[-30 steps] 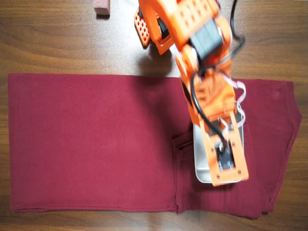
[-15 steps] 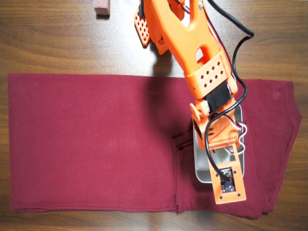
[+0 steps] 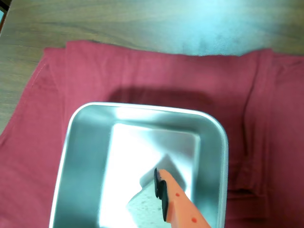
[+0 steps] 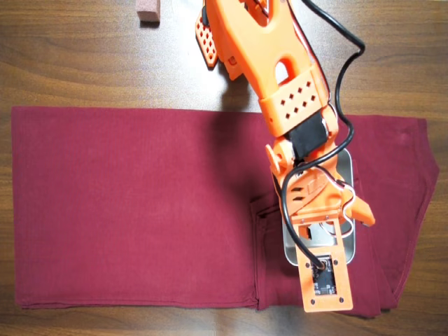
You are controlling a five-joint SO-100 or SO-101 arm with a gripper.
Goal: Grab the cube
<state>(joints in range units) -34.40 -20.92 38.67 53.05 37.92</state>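
Observation:
In the wrist view the small pale grey speckled cube (image 3: 141, 210) sits at the bottom edge, over the floor of the metal tray (image 3: 71, 156). One orange finger with a black pad (image 3: 160, 190) of my gripper (image 3: 153, 192) lies against the cube's right side. The other finger is out of frame, so I cannot tell whether the cube is gripped or resting in the tray. In the overhead view my gripper (image 4: 318, 234) hangs over the tray (image 4: 348, 171). The arm hides the cube there.
The tray stands on a dark red cloth (image 4: 140, 210) spread on a wooden table (image 4: 84, 63); the cloth also shows in the wrist view (image 3: 142, 71). A reddish-brown block (image 4: 148, 10) lies at the table's top edge, far from the tray.

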